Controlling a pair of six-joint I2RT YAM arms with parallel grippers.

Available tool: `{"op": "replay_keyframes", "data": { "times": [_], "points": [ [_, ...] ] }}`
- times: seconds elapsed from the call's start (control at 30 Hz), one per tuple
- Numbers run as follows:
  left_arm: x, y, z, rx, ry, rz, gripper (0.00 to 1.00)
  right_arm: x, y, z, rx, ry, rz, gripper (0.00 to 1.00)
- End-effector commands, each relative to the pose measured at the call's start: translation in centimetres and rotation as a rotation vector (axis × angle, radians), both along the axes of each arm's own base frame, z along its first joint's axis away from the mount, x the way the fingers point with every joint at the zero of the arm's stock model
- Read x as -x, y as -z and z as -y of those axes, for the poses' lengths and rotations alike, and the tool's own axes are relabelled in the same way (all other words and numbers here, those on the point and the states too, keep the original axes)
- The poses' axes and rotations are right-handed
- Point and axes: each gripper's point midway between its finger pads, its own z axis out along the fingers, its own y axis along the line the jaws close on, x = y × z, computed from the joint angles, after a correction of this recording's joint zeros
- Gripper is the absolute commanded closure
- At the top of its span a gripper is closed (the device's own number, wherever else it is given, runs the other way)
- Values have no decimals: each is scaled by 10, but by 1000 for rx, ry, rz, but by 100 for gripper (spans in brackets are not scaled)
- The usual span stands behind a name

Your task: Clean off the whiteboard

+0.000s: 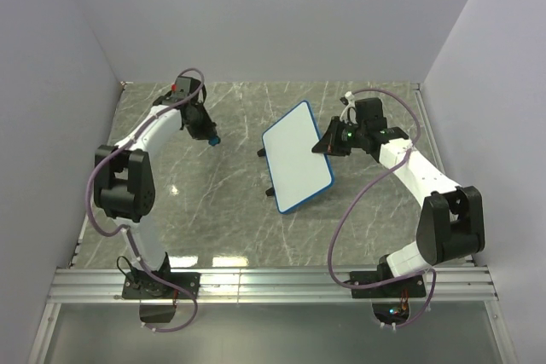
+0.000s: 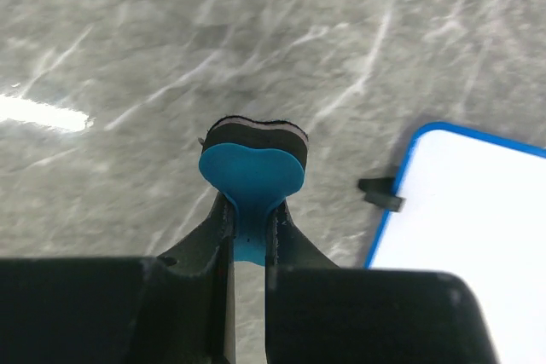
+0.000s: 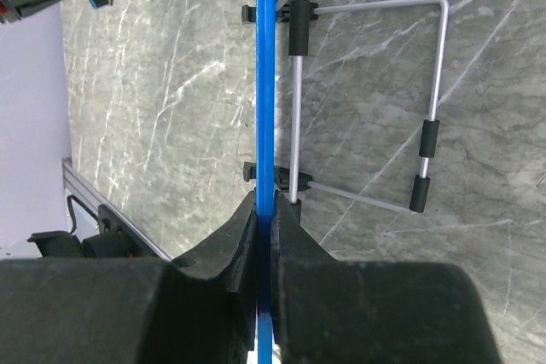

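Note:
The whiteboard [image 1: 298, 155] is white with a thin blue rim and no marks on its face; it is held tilted above the table's middle. My right gripper [image 1: 328, 144] is shut on its right edge. In the right wrist view the board's blue rim [image 3: 265, 83] runs edge-on between my fingers, with its wire stand [image 3: 367, 100] behind. My left gripper [image 1: 207, 131] is shut on a small blue eraser [image 2: 252, 172] with a dark felt face, to the left of the board and apart from it. The board's corner [image 2: 465, 210] shows at the right of the left wrist view.
The grey marble table [image 1: 222, 210] lies under both arms. White walls close the back and sides. A metal rail [image 1: 273, 283] runs along the near edge by the arm bases.

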Motion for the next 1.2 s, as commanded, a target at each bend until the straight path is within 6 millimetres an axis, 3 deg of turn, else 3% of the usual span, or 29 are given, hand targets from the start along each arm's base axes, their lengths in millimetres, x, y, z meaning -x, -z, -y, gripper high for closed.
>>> {"op": "replay_keyframes", "data": {
  "times": [0.0, 0.2, 0.37, 0.43, 0.5, 0.57, 0.67, 0.73, 0.77, 0.97, 1.07, 1.17],
  "points": [
    [18, 7, -14, -90, 11, -21, 100, 23, 23, -6, 31, -62, -87, 100],
    [55, 49, -34, -178, -8, -152, 100, 18, 16, -7, 28, -51, -69, 89],
    [72, 67, -40, -207, 1, -195, 88, 13, -3, -7, 25, -46, -21, 52],
    [76, 70, -42, -213, 1, -199, 83, 10, -10, -5, 33, -40, -2, 24],
    [79, 72, -42, -214, 3, -206, 77, 11, -16, -3, 41, -38, 11, 8],
    [81, 73, -43, -214, 0, -210, 75, 11, -24, -2, 47, -37, 29, 1],
    [84, 71, -43, -212, 1, -207, 66, 11, -37, 0, 50, -29, 60, 0],
    [85, 69, -44, -216, -1, -206, 51, 10, -45, 2, 54, -26, 83, 0],
    [85, 68, -43, -214, -1, -206, 39, 11, -49, 5, 64, -15, 89, 0],
    [86, 52, -43, -213, -5, -188, 10, 16, -83, 20, 116, 38, 164, 0],
    [85, 32, -39, -197, 1, -145, 1, 23, -106, 30, 127, 87, 220, 0],
    [84, 7, -31, -168, 17, -82, 1, 36, -128, 37, 113, 124, 270, 0]
  ]
}}
